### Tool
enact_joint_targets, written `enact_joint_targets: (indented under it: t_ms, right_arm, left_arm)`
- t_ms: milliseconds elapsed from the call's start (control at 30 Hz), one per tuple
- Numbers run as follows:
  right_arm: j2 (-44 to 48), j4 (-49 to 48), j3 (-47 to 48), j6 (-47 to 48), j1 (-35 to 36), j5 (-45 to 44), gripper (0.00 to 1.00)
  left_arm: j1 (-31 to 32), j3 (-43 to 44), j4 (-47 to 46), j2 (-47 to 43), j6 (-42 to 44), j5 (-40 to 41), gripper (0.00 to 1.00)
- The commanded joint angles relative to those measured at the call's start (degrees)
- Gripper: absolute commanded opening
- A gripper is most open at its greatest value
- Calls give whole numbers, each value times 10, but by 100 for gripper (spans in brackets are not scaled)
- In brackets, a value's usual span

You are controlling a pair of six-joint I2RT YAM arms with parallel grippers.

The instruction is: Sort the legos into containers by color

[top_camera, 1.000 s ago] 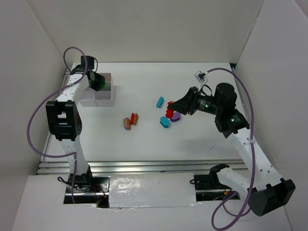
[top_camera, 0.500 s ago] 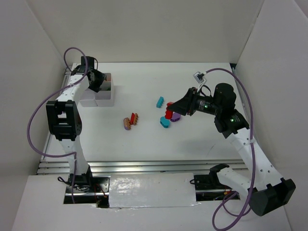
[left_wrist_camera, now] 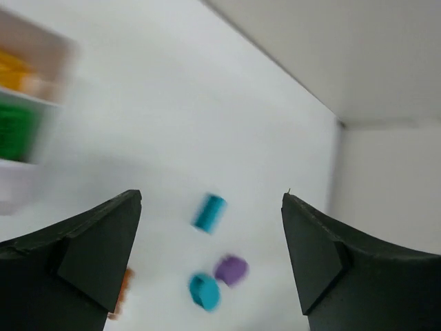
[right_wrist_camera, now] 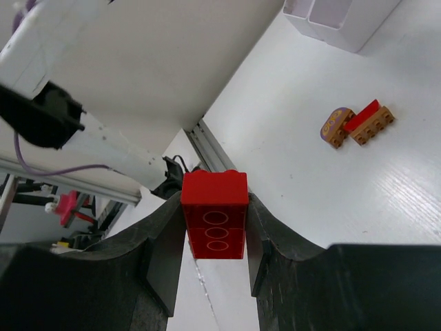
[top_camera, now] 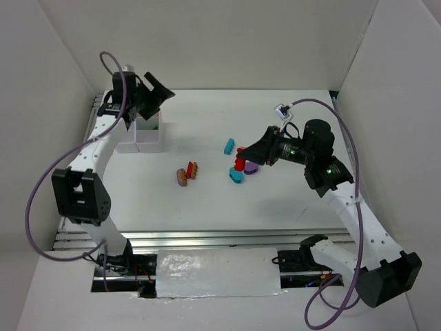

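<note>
The red lego [right_wrist_camera: 214, 214] is grasped firmly between the fingers of the right gripper [right_wrist_camera: 214, 238], off the table [top_camera: 207, 200], a little right of centre in the overhead view. Near it lie a teal brick [top_camera: 229, 145], a teal oval [top_camera: 236, 175] and a purple piece [top_camera: 251, 167]. The white tray [top_camera: 148, 143] stands at upper left and holds a green piece [left_wrist_camera: 14, 131] and a yellow piece [left_wrist_camera: 17, 72]. Over the tray, the left gripper [left_wrist_camera: 210, 255] is spread wide and empty. The step in hand seems to be carrying the red piece. Next it must pass to the left gripper.
</note>
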State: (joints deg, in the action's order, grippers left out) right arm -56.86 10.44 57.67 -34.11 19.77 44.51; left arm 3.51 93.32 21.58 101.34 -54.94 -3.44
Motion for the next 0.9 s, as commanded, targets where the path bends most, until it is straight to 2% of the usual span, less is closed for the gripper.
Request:
enact_joint_targets:
  t_ms: [0,33,100,167,267,367,467,500,633,700,800,867]
  right_arm:
    - [-2,-59,-7,-38,5,11,0]
    - [-3,-73,-10,-48,5,23,0]
    - [-7,-123,-15,-82,5,35,0]
    - [-12,-184,-19,-110,5,60,0]
    - [-32,-254,-12,-169,4,79,0]
    - [-40,-306,-6,-199,5,90,0]
    - [-47,-346,1,-216,7,97,0]
    - [-47,-357,4,-220,9,105,0]
    - [-52,-407,3,-242,19,108,0]
    - [-59,-464,2,-258,34,115,0]
    - [-59,-484,2,-262,60,102,0]
    - [-55,-464,9,-235,76,88,0]
  left_arm:
    - [34,-47,-178,-97,109,-240,97]
    - [50,-60,-213,-110,114,-330,100]
    - [70,-88,-247,-140,135,-413,99]
    - [110,-97,-229,-158,163,-484,100]
    - [162,-132,-225,-222,208,-529,100]
    - [179,-176,-286,-259,190,-573,99]
    - [180,-198,-329,-295,128,-616,100]
    - [181,-202,-374,-298,110,-626,100]
    - [188,-201,-398,-307,79,-646,99]
    - [200,-202,-418,-304,63,-654,100]
    - [215,-193,-400,-300,68,-645,98]
    - [224,-183,-381,-292,78,-639,95]
